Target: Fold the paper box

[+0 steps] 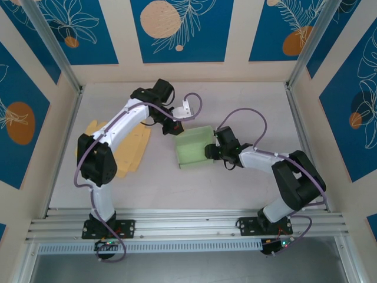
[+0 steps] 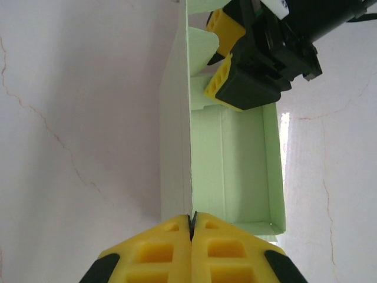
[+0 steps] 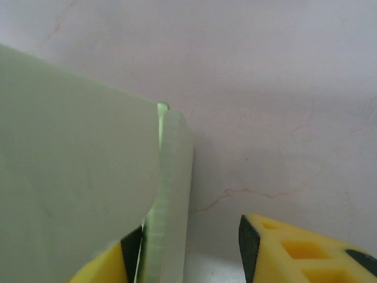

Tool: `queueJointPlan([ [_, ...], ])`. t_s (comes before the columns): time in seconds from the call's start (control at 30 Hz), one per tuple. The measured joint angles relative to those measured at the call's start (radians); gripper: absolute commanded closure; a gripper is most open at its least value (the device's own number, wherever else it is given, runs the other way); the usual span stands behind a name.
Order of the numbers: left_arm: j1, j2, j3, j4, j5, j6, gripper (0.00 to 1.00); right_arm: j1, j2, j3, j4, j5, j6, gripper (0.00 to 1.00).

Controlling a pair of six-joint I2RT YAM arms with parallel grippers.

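Note:
The pale green paper box (image 1: 194, 148) sits at the table's middle as an open tray with its walls up. My left gripper (image 1: 175, 126) reaches it from the far left corner. In the left wrist view that gripper (image 2: 192, 221) is shut on the top edge of the box's long wall (image 2: 175, 147). My right gripper (image 1: 211, 151) stands at the box's right side. Its jaws (image 3: 188, 243) are open and straddle a box wall (image 3: 172, 194): the left finger touches the wall, the right finger (image 3: 277, 247) is well apart. A folded flap (image 3: 70, 177) hides the box's inside there.
Flat yellow paper sheets (image 1: 133, 148) lie on the table left of the box, under the left arm. Aluminium posts (image 1: 56, 47) and a rail (image 1: 188, 227) frame the table. Bare table lies behind and in front of the box.

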Motion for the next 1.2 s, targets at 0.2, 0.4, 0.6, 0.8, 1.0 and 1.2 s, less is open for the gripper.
queueJointPlan([
  [0.2, 0.001, 0.037, 0.064, -0.045, -0.024, -0.012, 1.0, 0.054, 0.034, 0.018, -0.018, 0.102, -0.006, 0.78],
  [0.4, 0.007, 0.051, 0.095, -0.039, -0.05, -0.08, 1.0, 0.126, 0.087, 0.051, -0.037, 0.273, 0.005, 0.9],
  [0.6, 0.012, 0.054, 0.099, -0.013, -0.071, -0.205, 1.0, 0.198, 0.158, 0.105, -0.065, 0.444, 0.01, 0.91],
  [0.8, 0.013, 0.054, 0.099, 0.008, -0.088, -0.289, 1.0, 0.257, 0.271, 0.227, -0.16, 0.607, 0.032, 0.91],
  [1.0, 0.012, 0.054, 0.095, 0.028, -0.091, -0.299, 1.0, 0.282, 0.319, 0.279, -0.234, 0.682, 0.075, 0.77],
  [1.2, 0.009, 0.045, 0.08, 0.03, -0.104, -0.287, 1.0, 0.277, 0.313, 0.282, -0.302, 0.688, 0.091, 0.49],
])
